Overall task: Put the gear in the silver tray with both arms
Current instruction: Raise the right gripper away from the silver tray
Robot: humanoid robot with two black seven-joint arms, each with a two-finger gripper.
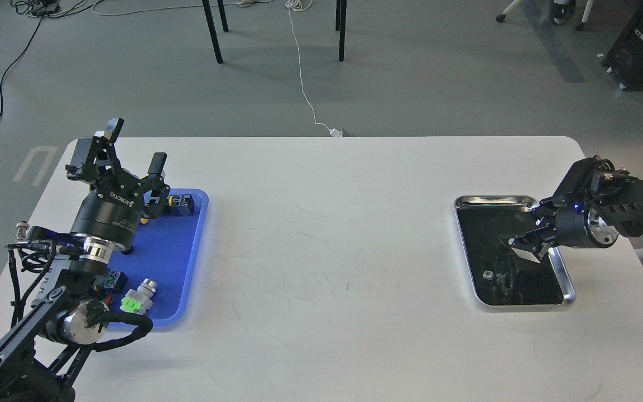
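At the left, the left gripper [132, 146] stands with its fingers spread wide and empty above the far end of the blue tray [196, 251], which holds small parts. Across the bare middle of the white table [327, 251], well apart, the silver tray [466, 202] lies near the right edge. The right gripper [517, 245] reaches in over it, fingers parted and holding nothing.

We see a shiny rectangular metal tray [566, 276] with a dark mirror-like bottom, a smooth blue plastic tray [194, 252], a matt white table top [327, 234] with faint scuffs, and polished silver metal rings [97, 249] on our matt black arms.
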